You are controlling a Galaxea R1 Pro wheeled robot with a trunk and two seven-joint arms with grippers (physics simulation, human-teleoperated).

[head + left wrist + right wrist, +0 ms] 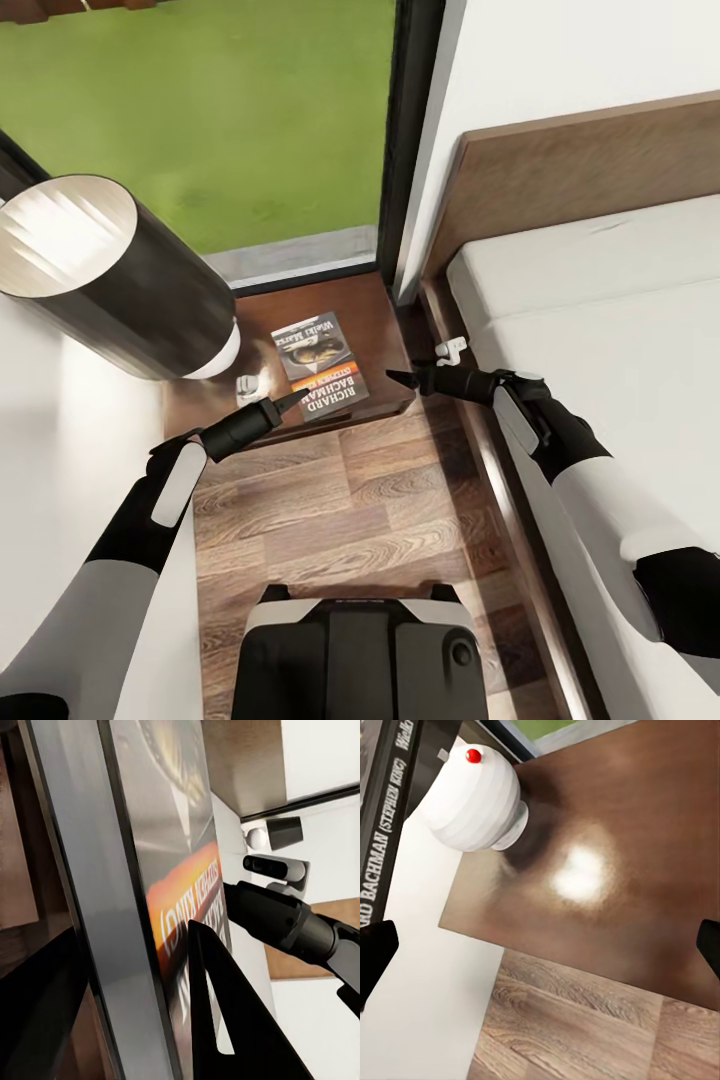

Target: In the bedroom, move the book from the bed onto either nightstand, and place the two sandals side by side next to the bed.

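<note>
Book (319, 365) (thin, glossy) held in left gripper above wooden nightstand (375, 300)

Polished dark wood nightstand (340, 300) reflects a soft glare beneath the book (320, 365), its glossy paper cover catching light; grained wood-plank floor (350, 510) has a low sheen; bed (600, 330) pairs a matt pale cloth mattress with a smooth brown wooden headboard; lamp (100, 275) wears a smooth black shade
</note>
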